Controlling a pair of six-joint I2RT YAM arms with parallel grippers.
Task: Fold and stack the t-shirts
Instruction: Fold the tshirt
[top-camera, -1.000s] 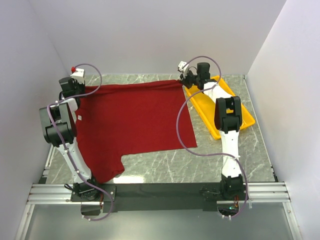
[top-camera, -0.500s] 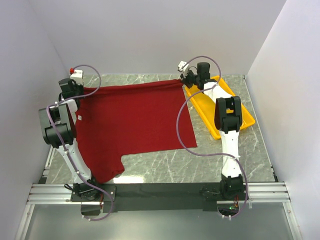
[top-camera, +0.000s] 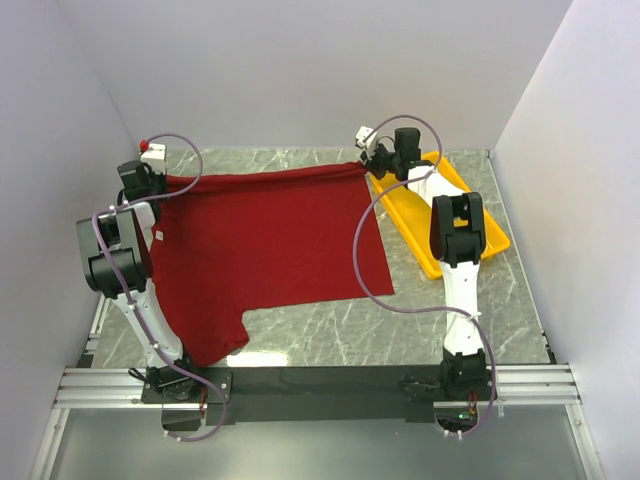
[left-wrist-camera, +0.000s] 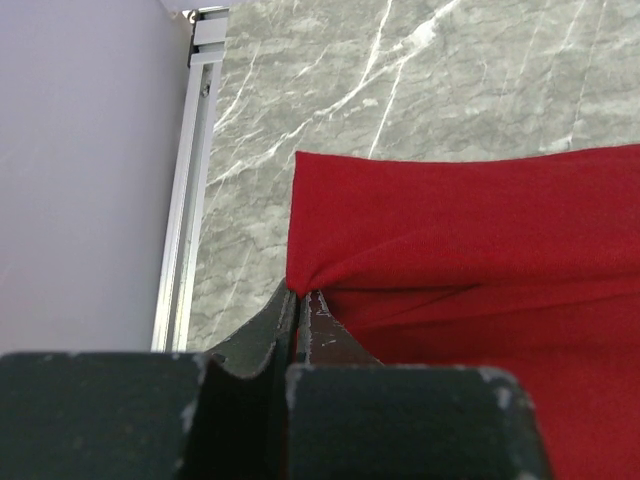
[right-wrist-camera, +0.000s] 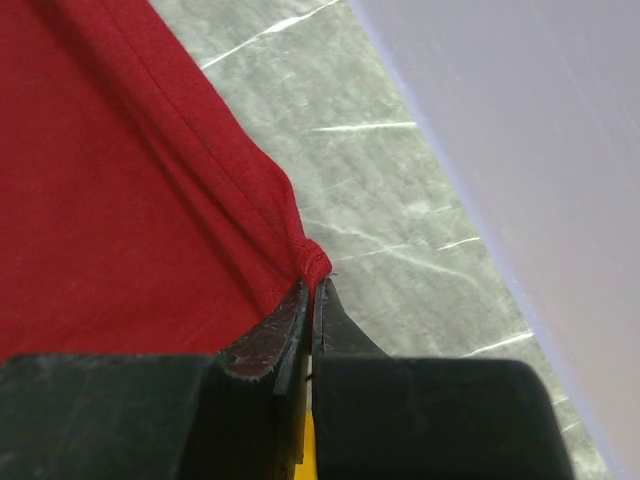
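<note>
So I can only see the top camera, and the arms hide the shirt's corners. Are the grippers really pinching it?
Observer: Yes. The left wrist view shows the left gripper shut on a bunched corner of the t-shirt.
Operator: And the other one?
Observer: Same. The right gripper is shut on its corner, with the hem puckered into a small knob at the tips.
Operator: Is the cloth loose or tight?
Observer: Creases run out from each pinch across the cloth, so it looks pulled. Whether the held corners are off the table I cannot tell.
</note>
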